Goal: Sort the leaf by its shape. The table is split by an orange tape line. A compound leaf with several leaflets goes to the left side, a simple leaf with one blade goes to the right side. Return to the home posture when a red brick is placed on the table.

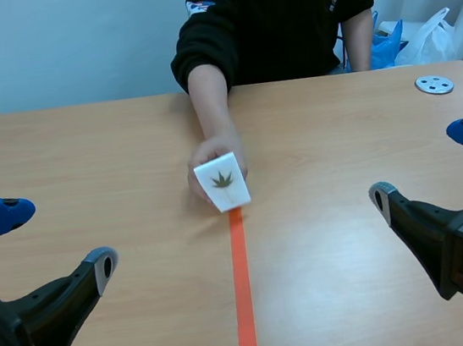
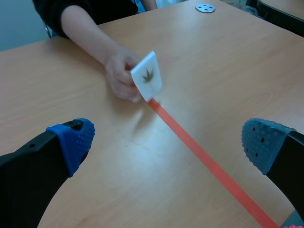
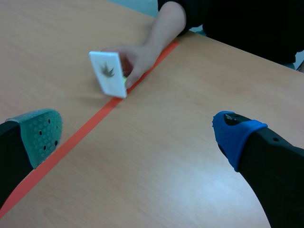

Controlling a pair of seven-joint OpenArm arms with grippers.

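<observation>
A person's hand (image 1: pixel 211 150) holds a white card (image 1: pixel 222 183) upright at the far end of the orange tape line (image 1: pixel 243 291). The card bears a picture of a leaf with several pointed lobes or leaflets. The same card (image 2: pixel 147 76) stands well ahead of my left gripper (image 2: pixel 168 142), whose fingers are wide apart with nothing between them. My right gripper (image 3: pixel 142 133) is also open and holds nothing; the card (image 3: pixel 109 73) is ahead of it, toward its green-padded finger. In the scene view the left gripper (image 1: pixel 52 239) and right gripper (image 1: pixel 431 164) sit low at the table's sides.
A small round metal disc (image 1: pixel 434 84) with holes lies at the far right of the table. The person's dark sleeve (image 1: pixel 199 53) reaches over the far edge. Plastic bags (image 1: pixel 419 37) sit behind the table at the right.
</observation>
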